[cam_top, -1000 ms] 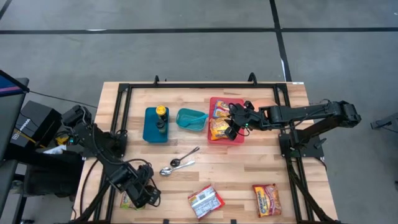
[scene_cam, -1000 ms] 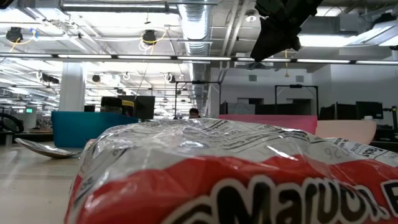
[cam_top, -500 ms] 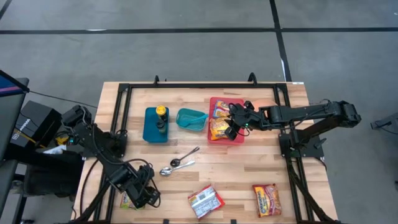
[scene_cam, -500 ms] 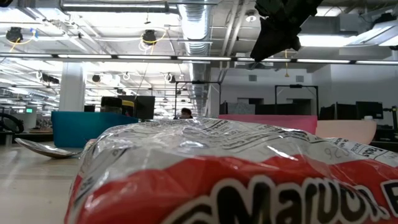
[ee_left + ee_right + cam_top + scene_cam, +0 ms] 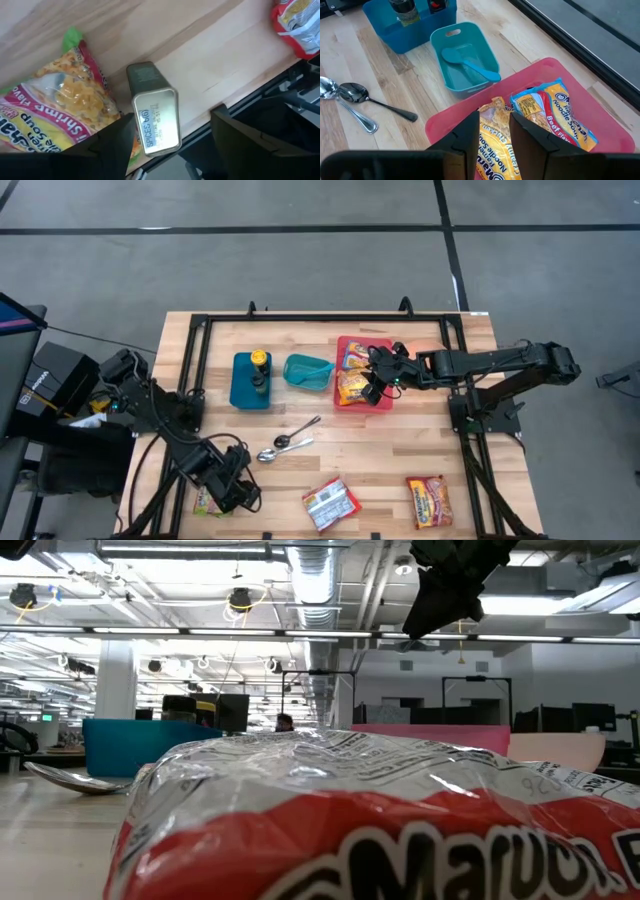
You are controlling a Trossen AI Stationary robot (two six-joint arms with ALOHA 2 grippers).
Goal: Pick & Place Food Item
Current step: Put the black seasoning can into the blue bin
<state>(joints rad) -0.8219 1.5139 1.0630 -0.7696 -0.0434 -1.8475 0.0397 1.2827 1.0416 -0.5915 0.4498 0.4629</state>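
A small olive spice tin (image 5: pixel 155 120) stands on end on the table near the near edge, beside a shrimp noodle packet (image 5: pixel 50 115). My left gripper (image 5: pixel 172 127) is open at the table's near left (image 5: pixel 228 492). One finger stands on each side of the tin, and I cannot tell whether either touches it. A red tray (image 5: pixel 615 125) holds two noodle packets (image 5: pixel 555 110) (image 5: pixel 492 125). My right gripper (image 5: pixel 495 130) hangs above the tray (image 5: pixel 388 402) with a narrow gap between its fingers and is empty. The low view shows it high above the table (image 5: pixel 440 595).
A blue bin with a bottle (image 5: pixel 252 380) and a teal container with a scoop (image 5: pixel 308 372) stand left of the tray. Two spoons (image 5: pixel 290 445) lie mid-table. Two more packets lie near the near edge (image 5: pixel 330 502) (image 5: pixel 428 500); one fills the low view's foreground (image 5: pixel 380 820).
My left gripper has opened wider, while my right arm and all the things on the table have kept still. A person far back in the room has moved toward the left of the low view.
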